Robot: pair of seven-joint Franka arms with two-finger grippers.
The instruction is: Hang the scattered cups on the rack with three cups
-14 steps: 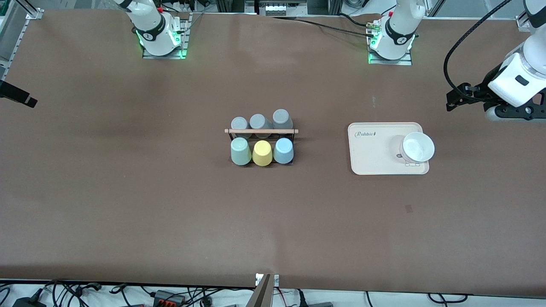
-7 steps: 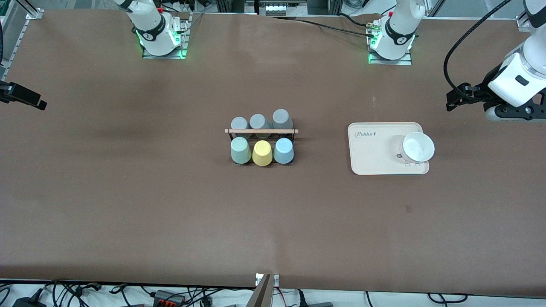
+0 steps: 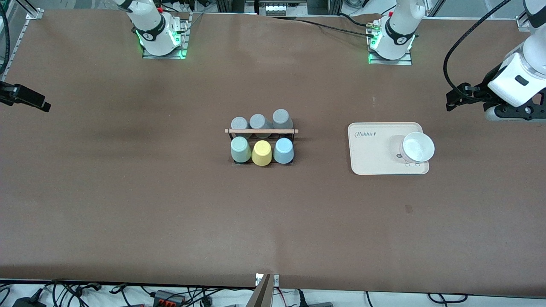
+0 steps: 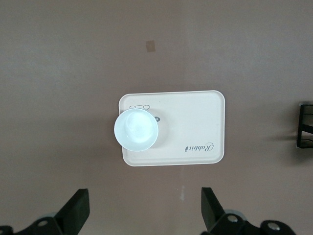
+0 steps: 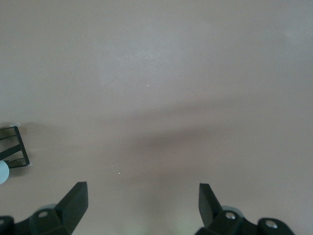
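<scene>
The black wire rack (image 3: 261, 131) with a wooden rod across its top stands mid-table. The mint-green cup (image 3: 240, 150) and the light blue cup (image 3: 283, 150) sit upside down on its row nearer the front camera, with the yellow cup (image 3: 261, 153) between them. Three grey cups (image 3: 258, 122) fill the farther row. My left gripper (image 3: 451, 101) is open and empty, up over the table at the left arm's end; it also shows in the left wrist view (image 4: 145, 205). My right gripper (image 3: 40, 103) is open and empty over the right arm's end; it also shows in the right wrist view (image 5: 142, 200).
A cream tray (image 3: 371, 157) lies between the rack and the left arm's end and carries a white bowl (image 3: 417, 147). Both show in the left wrist view, the tray (image 4: 195, 117) and the bowl (image 4: 136, 129). A corner of the rack (image 5: 12, 147) shows in the right wrist view.
My right gripper has moved a little farther in over the table from its end. The left gripper and the cups have not moved.
</scene>
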